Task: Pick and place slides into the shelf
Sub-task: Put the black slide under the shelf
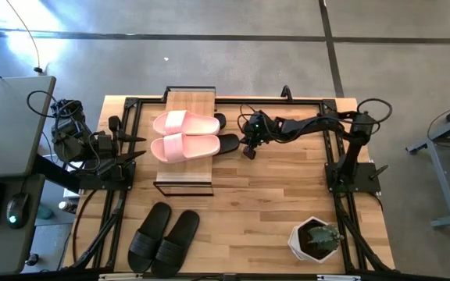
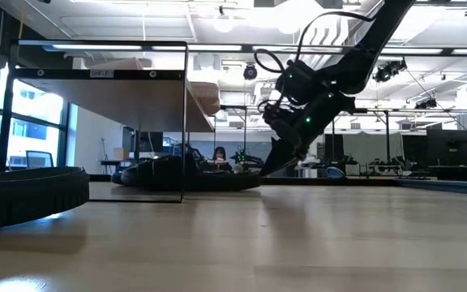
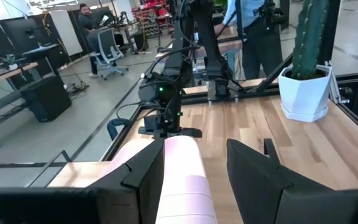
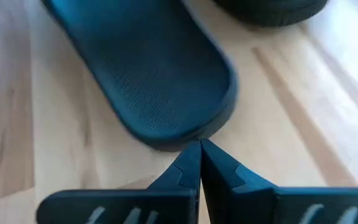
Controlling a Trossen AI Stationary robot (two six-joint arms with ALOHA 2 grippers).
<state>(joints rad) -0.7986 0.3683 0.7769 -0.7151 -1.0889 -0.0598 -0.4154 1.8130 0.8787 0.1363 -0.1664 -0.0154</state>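
Note:
The shelf (image 1: 190, 101) stands mid-table, its plank top (image 2: 96, 89) carrying the pale pink pair (image 1: 184, 147). One black pair lies on the table under it, ends sticking out to the right (image 1: 229, 143). My right gripper (image 1: 248, 152) is shut, its tips at the end of the nearer of these black slides (image 4: 160, 81). My left gripper (image 1: 135, 152) waits open left of the shelf, pointing at a pink slide (image 3: 182, 168) without touching it. A second black pair (image 1: 162, 238) lies flat near the table's near edge. My right gripper (image 4: 201, 146) has its shut fingertips against the rounded end rim (image 4: 185, 140) of the black slide that pokes out from under the shelf. The fingers come from the table's right, slanting down (image 2: 272, 169). The slide lies flat on the table.
A white pot with a cactus (image 1: 316, 238) stands at the near right corner. The table's black frame rails (image 1: 334, 140) run along its edges. People show in the room beyond (image 3: 253, 31). Bare wood lies between the shelf and the pot.

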